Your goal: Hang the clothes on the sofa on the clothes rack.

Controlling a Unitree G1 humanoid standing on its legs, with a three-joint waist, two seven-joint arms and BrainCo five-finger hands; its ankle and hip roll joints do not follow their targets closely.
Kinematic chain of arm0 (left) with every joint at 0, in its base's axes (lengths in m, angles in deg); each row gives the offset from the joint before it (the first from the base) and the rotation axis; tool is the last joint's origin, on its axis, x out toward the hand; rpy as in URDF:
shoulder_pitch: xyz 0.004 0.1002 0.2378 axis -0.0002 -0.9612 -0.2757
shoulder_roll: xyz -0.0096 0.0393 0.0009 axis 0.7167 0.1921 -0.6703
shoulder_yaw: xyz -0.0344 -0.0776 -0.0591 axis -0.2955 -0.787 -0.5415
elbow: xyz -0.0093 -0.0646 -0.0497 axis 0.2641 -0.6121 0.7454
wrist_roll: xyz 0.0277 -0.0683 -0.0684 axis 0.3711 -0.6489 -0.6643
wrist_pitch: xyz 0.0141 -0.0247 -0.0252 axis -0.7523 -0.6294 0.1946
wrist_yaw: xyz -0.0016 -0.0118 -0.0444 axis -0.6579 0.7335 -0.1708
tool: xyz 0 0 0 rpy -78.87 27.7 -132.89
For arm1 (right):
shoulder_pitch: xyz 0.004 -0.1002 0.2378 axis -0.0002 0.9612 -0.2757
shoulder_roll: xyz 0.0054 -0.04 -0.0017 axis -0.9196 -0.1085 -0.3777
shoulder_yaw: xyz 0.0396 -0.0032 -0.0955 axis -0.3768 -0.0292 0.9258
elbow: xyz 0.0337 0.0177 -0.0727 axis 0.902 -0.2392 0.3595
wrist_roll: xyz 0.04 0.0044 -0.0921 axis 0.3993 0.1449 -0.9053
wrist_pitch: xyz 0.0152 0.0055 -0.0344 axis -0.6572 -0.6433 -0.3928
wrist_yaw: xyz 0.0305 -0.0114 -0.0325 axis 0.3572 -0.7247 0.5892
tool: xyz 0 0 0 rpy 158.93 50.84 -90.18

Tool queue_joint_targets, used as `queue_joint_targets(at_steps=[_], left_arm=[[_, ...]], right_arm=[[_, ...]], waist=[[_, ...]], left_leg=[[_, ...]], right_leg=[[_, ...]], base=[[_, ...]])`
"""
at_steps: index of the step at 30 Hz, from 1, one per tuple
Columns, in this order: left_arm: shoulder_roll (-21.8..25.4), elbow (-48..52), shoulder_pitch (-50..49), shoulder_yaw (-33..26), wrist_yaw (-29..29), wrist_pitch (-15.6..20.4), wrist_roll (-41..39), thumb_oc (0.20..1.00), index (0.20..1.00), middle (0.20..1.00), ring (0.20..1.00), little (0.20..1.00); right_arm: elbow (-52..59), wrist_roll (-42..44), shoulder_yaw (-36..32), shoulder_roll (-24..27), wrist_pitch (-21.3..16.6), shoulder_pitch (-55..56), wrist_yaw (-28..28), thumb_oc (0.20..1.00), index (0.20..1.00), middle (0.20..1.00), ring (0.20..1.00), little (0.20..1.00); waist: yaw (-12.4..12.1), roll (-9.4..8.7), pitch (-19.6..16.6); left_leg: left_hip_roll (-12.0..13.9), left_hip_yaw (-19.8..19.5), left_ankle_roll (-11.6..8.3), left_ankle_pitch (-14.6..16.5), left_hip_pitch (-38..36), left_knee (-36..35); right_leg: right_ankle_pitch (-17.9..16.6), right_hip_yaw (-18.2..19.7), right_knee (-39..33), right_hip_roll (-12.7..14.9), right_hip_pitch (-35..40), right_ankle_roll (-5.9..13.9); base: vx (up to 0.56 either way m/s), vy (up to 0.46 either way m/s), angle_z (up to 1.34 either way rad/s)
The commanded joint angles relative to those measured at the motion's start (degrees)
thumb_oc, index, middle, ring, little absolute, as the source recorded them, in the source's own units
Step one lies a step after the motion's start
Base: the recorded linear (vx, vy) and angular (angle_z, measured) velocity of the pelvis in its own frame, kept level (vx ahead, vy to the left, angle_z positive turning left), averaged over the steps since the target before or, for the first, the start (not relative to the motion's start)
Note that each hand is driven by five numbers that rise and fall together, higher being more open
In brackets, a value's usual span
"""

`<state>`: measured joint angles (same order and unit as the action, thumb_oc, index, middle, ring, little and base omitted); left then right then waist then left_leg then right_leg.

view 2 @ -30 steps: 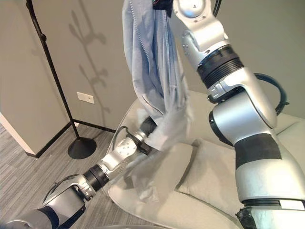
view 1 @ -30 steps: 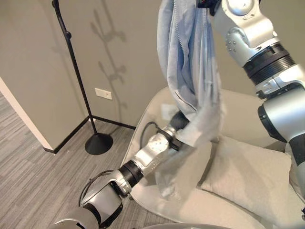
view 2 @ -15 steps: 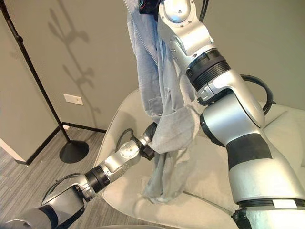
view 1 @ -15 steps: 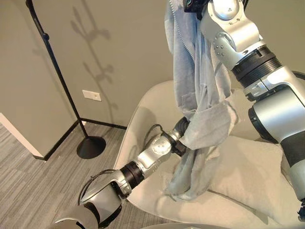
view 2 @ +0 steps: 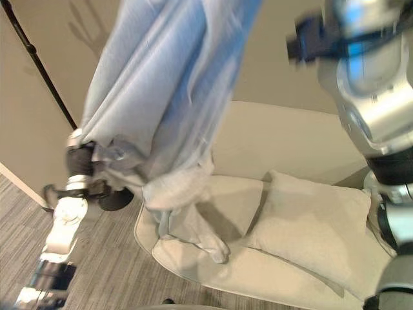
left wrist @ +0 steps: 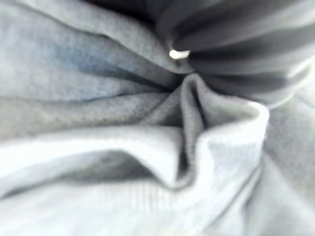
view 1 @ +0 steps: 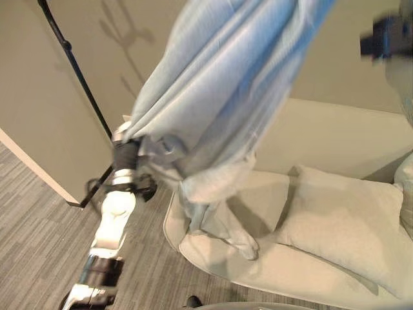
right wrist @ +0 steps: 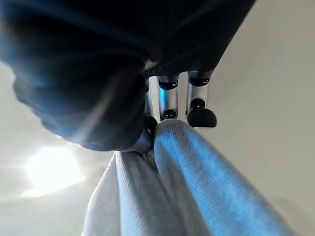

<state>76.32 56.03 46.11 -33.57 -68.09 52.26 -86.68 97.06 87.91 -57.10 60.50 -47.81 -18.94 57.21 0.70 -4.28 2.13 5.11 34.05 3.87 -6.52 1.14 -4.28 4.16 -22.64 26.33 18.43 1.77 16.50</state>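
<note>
garment (view 1: 219, 84) gripped by right hand (right wrist: 167, 105) above beige sofa (view 1: 335, 139); left hand's grip unclear; grey striped floor (view 1: 39, 219)

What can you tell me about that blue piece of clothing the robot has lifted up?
The garment is a pale blue-grey, soft knit top, bunched into long folds. It hangs slantwise, held up high by the right hand, whose fingers curl over a fold. Lower down it drapes over the left hand, hiding the fingers. A ribbed cuff and a trailing end dangle to the beige sofa.
</note>
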Motion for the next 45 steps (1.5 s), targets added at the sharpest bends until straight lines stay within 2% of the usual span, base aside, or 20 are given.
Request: queue_joint_targets(at_steps=[1, 4, 8, 10, 16, 17, 20, 23, 26, 28, 31, 32, 33, 35, 36, 39, 40, 43, 44, 45], left_arm=[[2.1, 4.9, -0.4, -4.3, -5.1, 3.2, 10.5, 0.200, 0.200, 0.200, 0.200, 0.200], [2.2, 7.9, -3.2, -9.7, -7.2, 2.7, 15.1, 0.200, 0.200, 0.200, 0.200, 0.200], [2.2, 10.4, -6.2, -11.8, -7.0, 2.0, 19.1, 0.200, 0.200, 0.200, 0.200, 0.200], [2.2, 9.6, -8.2, -11.0, -6.1, 2.0, 20.8, 0.200, 0.200, 0.200, 0.200, 0.200], [-0.4, 7.8, -9.6, -5.5, -0.6, 2.4, 15.4, 0.200, 0.200, 0.200, 0.200, 0.200], [-1.5, 8.0, -9.5, -2.9, 1.6, 2.6, 13.9, 0.200, 0.200, 0.200, 0.200, 0.200], [-3.0, 6.9, -7.7, 1.6, 2.9, 2.8, 11.8, 0.200, 0.200, 0.200, 0.200, 0.200], [-4.8, 5.9, -4.9, 6.9, 4.0, 3.0, 9.3, 0.200, 0.200, 0.200, 0.200, 0.200], [-5.6, 5.0, -2.7, 11.3, 4.4, 2.5, 6.3, 0.200, 0.200, 0.200, 0.200, 0.200], [-4.9, 5.1, -1.7, 13.5, 4.7, 2.2, 6.4, 0.200, 0.200, 0.200, 0.200, 0.200], [-5.4, 5.0, -0.9, 16.8, 5.2, 2.4, 6.3, 0.200, 0.200, 0.200, 0.200, 0.200], [-4.1, 4.2, 1.1, 19.3, 6.4, 2.7, 4.8, 0.200, 0.200, 0.200, 0.200, 0.200], [-3.0, 4.1, 2.8, 20.0, 6.4, 3.0, 5.4, 0.200, 0.200, 0.200, 0.200, 0.200], [-1.9, 4.2, 3.8, 20.4, 5.7, 3.2, 6.4, 0.200, 0.200, 0.200, 0.200, 0.200], [0.0, 4.7, 6.0, 19.8, 3.6, 3.1, 7.6, 0.200, 0.200, 0.200, 0.200, 0.200], [0.1, 4.1, 7.4, 19.4, 2.3, 2.6, 9.4, 0.200, 0.200, 0.200, 0.200, 0.200], [0.1, 4.0, 7.5, 19.4, 2.3, 2.6, 9.4, 0.200, 0.200, 0.200, 0.200, 0.200], [-1.3, 3.0, 7.9, 20.4, 2.3, 2.4, 10.4, 0.200, 0.200, 0.200, 0.200, 0.200], [-2.5, 2.3, 7.7, 21.0, 3.1, 2.2, 10.4, 0.200, 0.200, 0.200, 0.200, 0.200], [-3.2, 1.8, 7.5, 21.2, 3.4, 2.2, 10.2, 0.200, 0.200, 0.200, 0.200, 0.200]], right_arm=[[-0.2, -2.1, -10.4, -3.9, -1.8, 3.4, -1.9, 0.200, 0.200, 0.200, 0.200, 0.200], [6.3, -3.5, -13.2, -11.7, -2.2, 12.0, -3.9, 0.200, 0.200, 0.200, 0.200, 0.200], [15.3, -8.3, -13.7, -22.3, -1.1, 22.9, -5.0, 0.200, 0.200, 0.200, 0.200, 0.200], [17.8, -13.8, -14.5, -26.3, -0.6, 28.3, -3.9, 0.200, 0.200, 0.200, 0.200, 0.200], [17.4, -17.3, -16.5, -29.3, 1.8, 38.1, -1.9, 0.200, 0.200, 0.200, 0.200, 0.200], [16.5, -19.3, -18.1, -29.3, 2.5, 39.3, -1.0, 0.200, 0.200, 0.200, 0.200, 0.200], [15.8, -21.3, -18.7, -28.4, 3.1, 39.8, -0.6, 0.200, 0.200, 0.200, 0.200, 0.200], [14.6, -23.0, -19.1, -28.1, 3.7, 40.5, 0.5, 0.200, 0.200, 0.200, 0.200, 0.200], [13.2, -24.5, -19.2, -27.6, 4.2, 41.2, 2.6, 0.200, 0.200, 0.200, 0.200, 0.200], [13.4, -25.8, -19.7, -27.6, 4.4, 42.2, 3.4, 0.200, 0.200, 0.200, 0.200, 0.200], [14.7, -26.9, -20.6, -27.9, 4.5, 44.1, 3.7, 0.200, 0.200, 0.200, 0.200, 0.200], [14.8, -27.3, -20.8, -28.5, 4.8, 45.5, 3.0, 0.200, 0.200, 0.200, 0.200, 0.200], [14.9, -28.5, -21.0, -29.6, 5.0, 45.6, 3.0, 0.200, 0.200, 0.200, 0.200, 0.200], [14.4, -30.1, -20.4, -30.4, 5.5, 44.9, 3.8, 0.200, 0.200, 0.200, 0.200, 0.200], [13.4, -31.2, -18.1, -31.2, 5.6, 41.6, 4.8, 0.200, 0.200, 0.200, 0.200, 0.200], [13.5, -33.3, -17.2, -31.6, 5.5, 42.0, 4.8, 0.200, 0.200, 0.200, 0.200, 0.200], [13.6, -33.3, -17.2, -31.6, 5.5, 42.0, 4.7, 0.200, 0.200, 0.200, 0.200, 0.200], [15.0, -31.9, -17.5, -31.2, 4.4, 44.0, 3.6, 0.200, 0.200, 0.200, 0.200, 0.200], [15.4, -31.4, -18.0, -30.9, 4.2, 44.8, 3.3, 0.200, 0.200, 0.200, 0.200, 0.200], [15.4, -31.1, -18.3, -30.8, 4.2, 44.9, 3.4, 0.200, 0.200, 0.200, 0.200, 0.200]], waist=[[-3.6, -2.41, -2.4], [-6.4, -2.46, -0.9], [-7.9, -1.93, -0.5], [-9.0, -0.50, 1.4], [-5.9, -0.54, 2.9], [-3.4, -0.43, 1.8], [-1.0, 0.67, 0.3], [1.5, 2.39, -0.1], [3.5, 2.63, 0.1], [4.3, 2.61, 0.7], [4.9, 2.98, 0.2], [5.9, 2.42, 0.9], [6.4, 1.71, 1.0], [6.4, 1.15, 1.3], [6.8, 0.74, 2.2], [9.2, 1.34, 2.7], [9.1, 1.24, 2.7], [11.5, 1.79, 3.2], [12.5, 2.09, 3.5], [13.1, 2.19, 3.5]], left_leg=[[3.5, -3.4, -10.70, -8.3, 4.7, -0.3], [7.4, -3.5, -13.77, -12.6, 7.7, -0.1], [10.5, -4.9, -16.82, -17.6, 11.0, 0.0], [12.6, -6.5, -18.52, -23.5, 13.8, 1.4], [16.2, -0.4, -17.89, -18.2, 11.8, 7.4], [17.9, 0.7, -16.27, -10.8, 6.5, 11.6], [17.9, -3.7, -16.17, -6.2, 0.8, 13.2], [21.2, -9.2, -17.61, -8.3, -1.8, 11.9], [28.0, -7.8, -18.77, -14.7, -0.9, 8.6], [29.7, -7.1, -18.87, -15.1, 1.3, 7.3], [28.1, -7.9, -18.87, -8.2, 4.8, 10.0], [24.6, -8.1, -18.03, -1.7, 9.2, 14.4], [22.7, -7.8, -17.04, 0.7, 9.8, 15.8], [20.9, -6.0, -15.52, 1.8, 9.8, 15.9], [17.1, -2.2, -12.26, 2.8, 7.4, 13.1], [10.0, 0.4, -9.14, 2.7, 1.2, 5.6], [9.7, 0.8, -9.00, 2.4, 0.8, 5.0], [4.1, 1.6, -7.25, 2.7, -3.8, 0.1], [1.9, 1.2, -7.03, 4.1, -5.6, -0.7], [0.9, 0.6, -6.86, 5.4, -6.5, -0.7]], right_leg=[[2.7, 1.2, -10.1, -10.3, 4.6, -7.34], [5.7, 2.0, -19.1, -14.3, 6.7, -9.62], [3.3, 1.9, -25.9, -17.1, 8.5, -11.08], [2.7, -0.2, -27.1, -18.0, 9.0, -11.88], [0.0, -4.8, -28.1, -14.6, 7.2, -11.88], [-3.1, -7.0, -28.5, -10.7, 5.6, -11.00], [-6.2, -8.1, -28.6, -6.7, 4.6, -8.67], [-7.7, -9.1, -28.3, -3.1, 4.4, -6.32], [-8.2, -9.5, -28.4, 0.4, 4.1, -4.18], [-9.0, -8.7, -29.2, 2.5, 4.4, -2.76], [-11.3, -7.6, -29.9, 4.7, 6.0, -1.80], [-15.7, -6.2, -28.4, 7.9, 6.6, -1.50], [-17.8, -5.6, -25.9, 9.4, 5.1, -1.57], [-20.9, -5.5, -22.9, 11.4, 2.9, -1.52], [-24.0, -5.4, -15.1, 14.4, -1.9, -1.85], [-21.1, -0.8, -4.5, 10.1, -8.8, -2.58], [-20.9, -0.4, -4.0, 10.3, -9.2, -2.60], [-14.4, 0.9, -3.0, 1.9, -14.9, -4.31], [-12.3, 0.9, -6.6, -3.0, -17.1, -5.10], [-12.5, 1.1, -8.8, -4.8, -18.5, -5.17]], base=[[-0.23, -0.145, -0.19], [-0.38, -0.283, -0.03], [-0.19, -0.148, -0.15], [-0.24, -0.043, 0.38], [-0.22, 0.044, 0.57], [-0.14, 0.203, 0.21], [-0.04, 0.442, 0.47], [0.06, 0.468, 0.61], [0.10, 0.511, 0.92], [0.20, 0.501, 0.63], [0.31, 0.442, 0.39], [0.24, 0.456, 0.11], [0.23, 0.461, 0.33], [0.08, 0.364, 0.36], [0.15, 0.622, -0.01], [0.17, 0.549, -0.17], [0.13, 0.347, 0.07], [0.17, 0.334, -0.28], [0.25, 0.244, -0.58], [0.31, 0.160, -0.41]])
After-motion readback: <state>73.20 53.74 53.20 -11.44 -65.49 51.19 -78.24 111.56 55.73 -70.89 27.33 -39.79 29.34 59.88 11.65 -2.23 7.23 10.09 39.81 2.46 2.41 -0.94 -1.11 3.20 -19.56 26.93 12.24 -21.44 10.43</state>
